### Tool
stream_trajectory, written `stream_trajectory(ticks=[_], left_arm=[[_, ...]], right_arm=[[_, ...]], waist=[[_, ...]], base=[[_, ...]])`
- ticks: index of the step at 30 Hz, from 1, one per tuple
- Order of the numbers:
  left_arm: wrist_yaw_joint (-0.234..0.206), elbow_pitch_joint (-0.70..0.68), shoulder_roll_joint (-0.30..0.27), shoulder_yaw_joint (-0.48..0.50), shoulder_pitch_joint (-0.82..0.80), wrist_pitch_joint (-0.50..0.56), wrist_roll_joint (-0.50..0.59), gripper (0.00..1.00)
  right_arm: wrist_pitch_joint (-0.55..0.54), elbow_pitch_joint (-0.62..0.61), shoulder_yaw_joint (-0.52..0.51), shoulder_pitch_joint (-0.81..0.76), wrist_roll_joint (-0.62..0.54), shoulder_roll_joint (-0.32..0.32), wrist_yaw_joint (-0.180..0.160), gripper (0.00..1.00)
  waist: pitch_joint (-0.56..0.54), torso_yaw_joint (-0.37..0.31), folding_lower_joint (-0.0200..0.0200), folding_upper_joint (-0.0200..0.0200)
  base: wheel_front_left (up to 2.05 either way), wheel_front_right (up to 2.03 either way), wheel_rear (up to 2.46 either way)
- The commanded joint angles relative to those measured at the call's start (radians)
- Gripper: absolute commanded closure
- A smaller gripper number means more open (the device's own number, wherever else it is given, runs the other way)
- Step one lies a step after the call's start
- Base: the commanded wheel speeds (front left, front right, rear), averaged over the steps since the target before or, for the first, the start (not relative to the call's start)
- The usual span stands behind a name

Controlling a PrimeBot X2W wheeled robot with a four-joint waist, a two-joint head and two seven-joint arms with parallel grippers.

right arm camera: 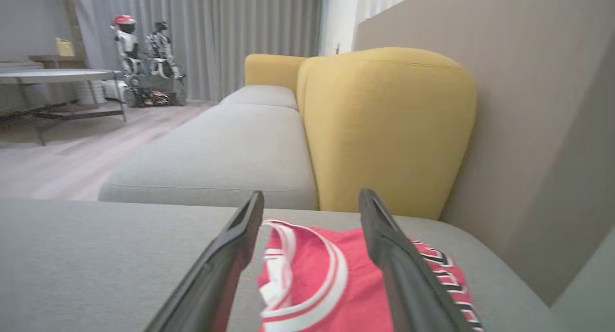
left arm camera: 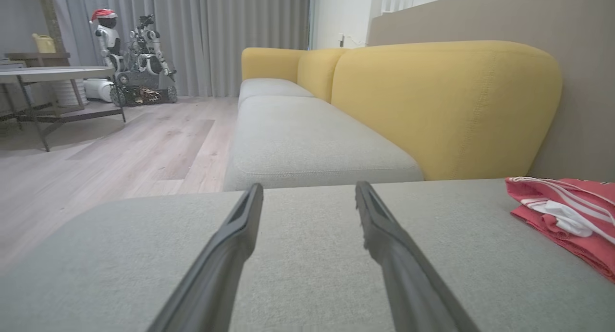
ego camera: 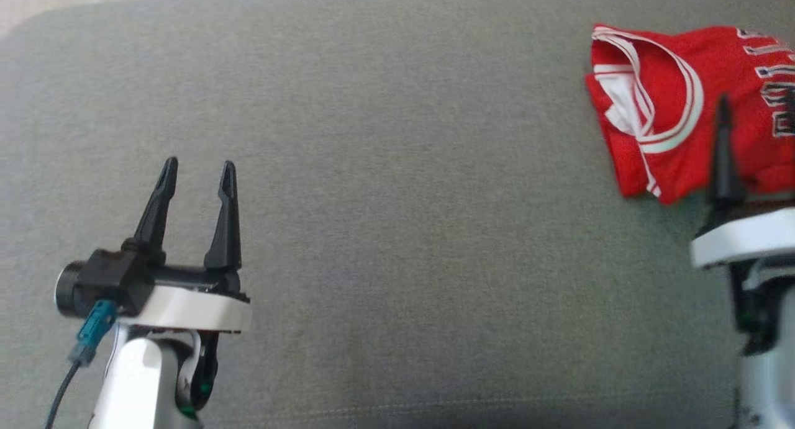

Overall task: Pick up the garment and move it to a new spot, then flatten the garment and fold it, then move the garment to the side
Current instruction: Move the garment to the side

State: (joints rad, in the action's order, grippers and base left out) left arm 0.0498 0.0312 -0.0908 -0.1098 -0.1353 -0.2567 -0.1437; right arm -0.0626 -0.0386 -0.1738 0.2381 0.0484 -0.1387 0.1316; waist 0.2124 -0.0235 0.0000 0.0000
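A folded red jersey (ego camera: pixel 671 106) lay at the far right corner of the grey sofa cushion (ego camera: pixel 397 218), close to the yellow backrest (right arm camera: pixel 384 130). Its white-trimmed openings faced the middle of the seat. The robot's right hand (right arm camera: pixel 311 197) stood over the jersey's near edge with its two fingers spread and nothing between them. That pose suggested the garment was being left there rather than lifted. Whether a fingertip brushed the cloth could not be told. The left hand (ego camera: pixel 199 168) was open too and empty, well apart from the jersey over the bare left part of the cushion, apparently held clear of the work. With the jersey compact, layered and lying off to one side, the fold looked done. The last step, setting it aside, appeared finished or nearly so.
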Motion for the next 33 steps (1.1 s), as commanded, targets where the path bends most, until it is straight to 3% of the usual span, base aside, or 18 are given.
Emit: stream_trajectory(ticks=[1,5,12,33], left_arm=[[-0.012,-0.026,-0.015,0.046,-0.008,-0.005,-0.005,0.00],[-0.026,-0.007,-0.015,0.060,0.022,-0.005,-0.013,0.00],[-0.031,0.027,-0.024,0.068,0.061,-0.005,-0.022,0.00],[-0.019,0.032,-0.068,0.031,0.173,0.040,-0.013,0.00]], right_arm=[[-0.002,-0.068,0.045,-0.010,-0.008,0.025,-0.001,0.00],[0.022,-0.075,0.099,-0.077,0.014,0.075,-0.001,0.00],[0.062,-0.032,0.151,-0.146,0.077,0.088,-0.001,0.00],[0.057,-0.066,0.147,-0.309,0.082,0.088,-0.001,0.00]], waist=[[-0.023,0.028,0.0000,0.0000],[-0.051,0.073,0.0000,0.0000],[-0.091,0.115,0.0000,0.0000],[-0.211,0.091,0.0000,0.0000]], base=[[0.00,0.00,0.00],[0.00,0.00,0.00],[0.00,0.00,0.00],[0.00,0.00,0.00]])
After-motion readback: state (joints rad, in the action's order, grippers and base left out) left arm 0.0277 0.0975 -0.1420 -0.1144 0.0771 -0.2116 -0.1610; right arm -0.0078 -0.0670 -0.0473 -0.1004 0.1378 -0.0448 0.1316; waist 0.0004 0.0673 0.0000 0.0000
